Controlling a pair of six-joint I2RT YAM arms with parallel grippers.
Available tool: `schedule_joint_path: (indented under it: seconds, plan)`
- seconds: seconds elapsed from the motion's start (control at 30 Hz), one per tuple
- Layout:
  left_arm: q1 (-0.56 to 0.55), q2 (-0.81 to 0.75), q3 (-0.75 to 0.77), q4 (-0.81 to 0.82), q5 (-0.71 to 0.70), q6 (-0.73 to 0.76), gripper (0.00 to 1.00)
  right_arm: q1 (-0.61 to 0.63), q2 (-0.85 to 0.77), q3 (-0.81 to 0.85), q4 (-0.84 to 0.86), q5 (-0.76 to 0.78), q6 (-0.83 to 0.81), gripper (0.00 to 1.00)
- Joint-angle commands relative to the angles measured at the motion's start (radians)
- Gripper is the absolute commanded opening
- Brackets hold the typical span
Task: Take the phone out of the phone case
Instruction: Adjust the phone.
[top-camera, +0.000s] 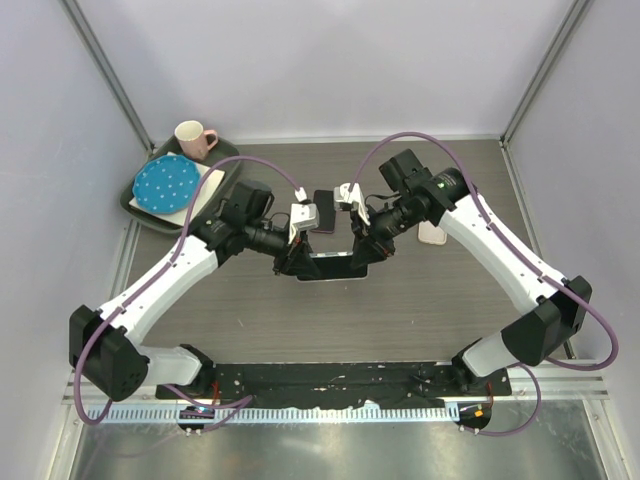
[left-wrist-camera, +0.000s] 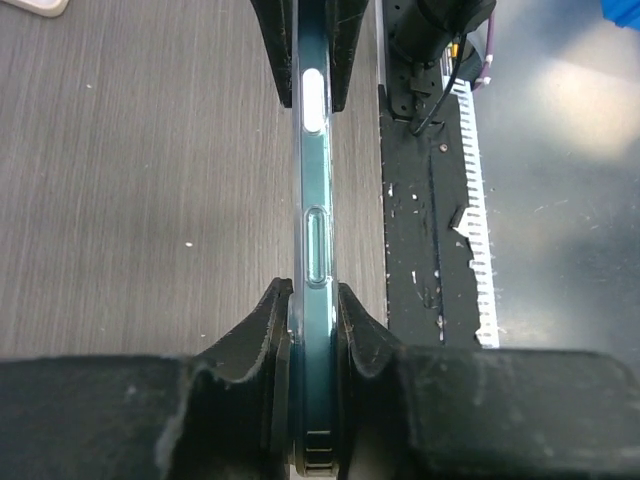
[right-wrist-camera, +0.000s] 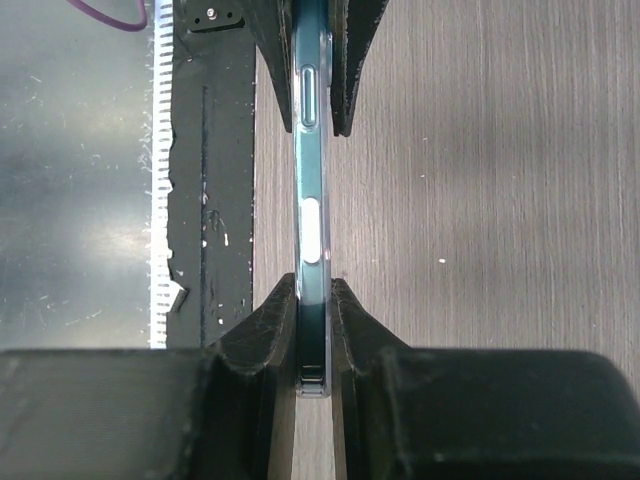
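My left fingers (left-wrist-camera: 262, 335) pinch one end of the phone (left-wrist-camera: 322, 180), and my right fingers (right-wrist-camera: 355, 335) pinch the other end. The phone sits inside its clear phone case (left-wrist-camera: 314, 245). It is turned on its edge, over the desk (top-camera: 420, 310).

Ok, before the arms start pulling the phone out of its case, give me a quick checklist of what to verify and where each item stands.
1. Left jaws shut on the phone: ok.
2. Right jaws shut on its opposite end: ok.
3. Phone held edge-on and straight between the two grips: ok.
4. One grip on the clear case alone, for peeling: not ok, both clamp phone and case together.
5. Phone loose in the case: not ok, it looks fully seated.
6. Phone lifted off the wooden table: ok.
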Motion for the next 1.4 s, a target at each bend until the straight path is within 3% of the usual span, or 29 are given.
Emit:
schedule_joint_path:
  seconds: [0.0, 0.03, 0.13, 0.17, 0.2, 0.27, 0.3, 0.37, 0.43, 0.6, 0.7, 0.8, 0.9, 0.93, 0.97, 1.17, 1.3, 1.37]
  plan:
    - [-0.023, -0.005, -0.004, -0.018, 0.086, 0.005, 0.06, -0.013, -0.003, 0.069, 0.132, 0.004, 0.02, 0.01]
    - [-0.023, -0.002, -0.004, -0.018, 0.088, 0.005, 0.01, -0.013, -0.005, 0.069, 0.134, 0.005, 0.02, 0.01]
    - [-0.024, 0.001, -0.004, -0.021, 0.088, 0.005, 0.0, -0.013, -0.009, 0.07, 0.146, 0.016, 0.026, 0.06]
    - [-0.023, -0.001, -0.004, -0.018, 0.086, 0.005, 0.0, -0.013, -0.015, 0.064, 0.154, 0.021, 0.029, 0.13]
    - [-0.023, -0.004, -0.004, -0.015, 0.085, 0.003, 0.0, -0.013, -0.02, 0.061, 0.157, 0.022, 0.031, 0.29]
    - [-0.023, -0.023, -0.007, 0.011, 0.083, -0.015, 0.0, -0.027, -0.034, 0.04, 0.165, 0.008, 0.032, 0.44]
    - [-0.02, -0.031, -0.007, 0.019, 0.089, -0.021, 0.0, -0.036, -0.057, 0.03, 0.171, -0.013, 0.037, 0.56]
    - [-0.017, -0.042, 0.011, 0.028, 0.097, -0.044, 0.0, -0.071, -0.08, 0.004, 0.189, -0.056, 0.049, 0.7]
    - [0.0, -0.045, 0.031, 0.03, 0.123, -0.055, 0.0, -0.099, -0.113, -0.019, 0.201, -0.126, 0.077, 0.75]
    - [0.064, -0.054, 0.074, 0.148, 0.119, -0.222, 0.0, -0.206, -0.156, -0.062, 0.235, -0.312, 0.144, 0.76]
    - [0.097, -0.036, 0.077, 0.244, 0.117, -0.341, 0.0, -0.278, -0.169, -0.098, 0.348, -0.448, 0.271, 0.76]
    - [0.109, -0.014, 0.065, 0.355, 0.138, -0.466, 0.0, -0.302, -0.189, -0.231, 0.629, -0.492, 0.545, 0.76]
    - [0.112, 0.004, 0.048, 0.393, 0.183, -0.503, 0.0, -0.311, -0.247, -0.455, 1.227, -0.385, 1.08, 0.73]
    - [0.112, 0.004, 0.053, 0.395, 0.181, -0.506, 0.0, -0.315, -0.265, -0.508, 1.597, -0.343, 1.356, 0.75]
    - [0.112, 0.004, 0.051, 0.398, 0.181, -0.511, 0.0, -0.319, -0.262, -0.543, 1.74, -0.334, 1.435, 0.75]
    - [0.12, -0.04, -0.01, 0.504, 0.174, -0.578, 0.0, -0.319, -0.252, -0.6, 1.93, -0.251, 1.579, 0.73]
    - [0.155, -0.063, -0.11, 0.696, 0.148, -0.702, 0.0, -0.319, -0.212, -0.649, 2.267, -0.251, 1.816, 0.7]
    - [0.178, -0.07, -0.134, 0.749, 0.145, -0.753, 0.0, -0.317, -0.206, -0.649, 2.265, -0.249, 1.827, 0.68]
